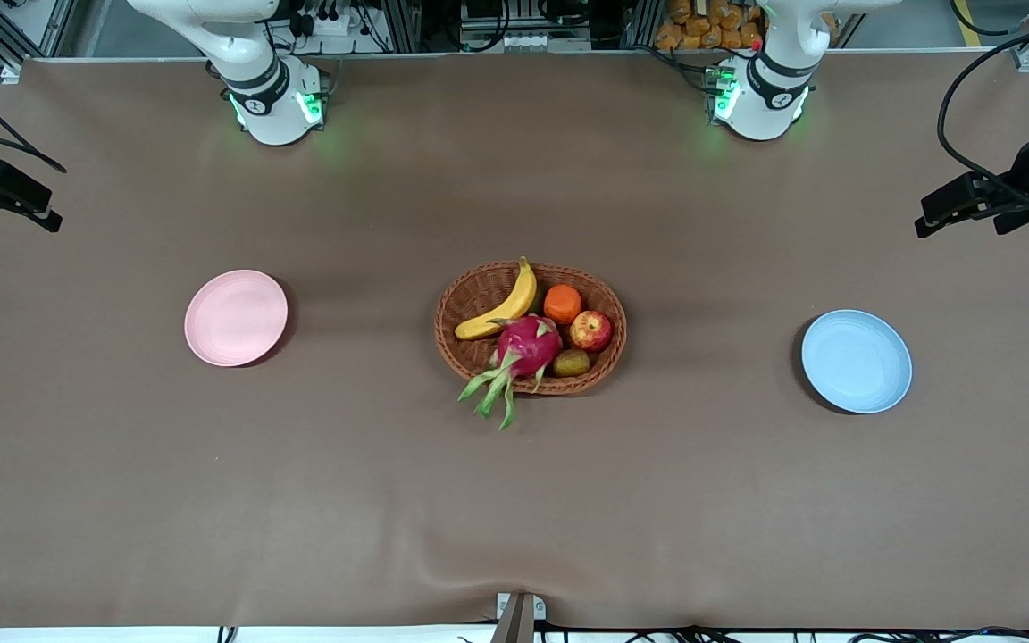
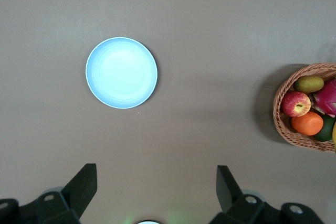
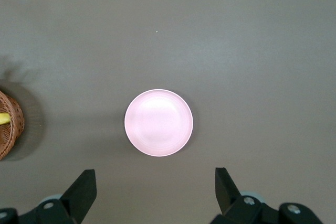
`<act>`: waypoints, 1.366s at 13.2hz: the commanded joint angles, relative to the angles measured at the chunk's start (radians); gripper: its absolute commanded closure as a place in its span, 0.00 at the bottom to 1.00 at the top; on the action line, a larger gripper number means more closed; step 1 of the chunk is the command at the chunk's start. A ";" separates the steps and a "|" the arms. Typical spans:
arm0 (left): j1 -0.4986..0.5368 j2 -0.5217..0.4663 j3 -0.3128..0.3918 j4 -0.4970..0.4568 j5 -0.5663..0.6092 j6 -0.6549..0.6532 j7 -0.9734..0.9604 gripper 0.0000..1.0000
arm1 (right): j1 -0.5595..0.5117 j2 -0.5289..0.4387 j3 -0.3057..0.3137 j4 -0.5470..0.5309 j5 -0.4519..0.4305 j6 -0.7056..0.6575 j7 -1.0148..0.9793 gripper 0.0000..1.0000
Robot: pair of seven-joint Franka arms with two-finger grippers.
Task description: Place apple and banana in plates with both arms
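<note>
Both claws stand wide open and empty, each raised over its own end of the brown surface (image 1: 514,500): the left claw (image 2: 156,190) hangs near the pale blue plate (image 2: 121,73), the right claw (image 3: 155,190) near the pale pink plate (image 3: 158,122), fingers (image 3: 84,188) spread well apart in both wrist views. Neither arm touches anything.

At the middle of the surface sits a brown wicker basket (image 1: 479,359) holding all the fruit. The apple (image 1: 591,331), red with yellowish patches, rests in the basket toward the left arm's end, touching the orange (image 1: 563,304) that lies farther from the front camera. The banana (image 1: 501,304) curves along the basket's rim toward the right arm's end, its tip poking over the edge. A pink dragon fruit (image 1: 528,345) fills the centre, its green leaves trailing over the rim onto the surface, and a small brownish-green fruit (image 1: 572,363) lies just beside the apple, nearer the front camera.

Both plates lie bare, well apart from the basket, the pink one toward the right arm's end, the blue one toward the left arm's end.
</note>
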 commanded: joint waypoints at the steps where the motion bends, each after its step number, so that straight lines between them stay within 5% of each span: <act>1: 0.003 -0.003 -0.002 0.004 0.012 -0.001 0.020 0.00 | -0.018 -0.003 0.011 -0.002 0.020 0.000 -0.018 0.00; 9: -0.015 0.045 -0.012 -0.006 0.008 -0.008 0.006 0.00 | -0.020 -0.003 0.011 -0.002 0.020 0.000 -0.018 0.00; 14: -0.027 0.152 -0.131 -0.004 0.006 0.039 -0.027 0.00 | -0.020 -0.003 0.011 -0.002 0.020 0.000 -0.018 0.00; 18: -0.093 0.249 -0.156 -0.006 0.006 0.113 -0.145 0.00 | -0.020 -0.003 0.011 -0.002 0.020 0.002 -0.018 0.00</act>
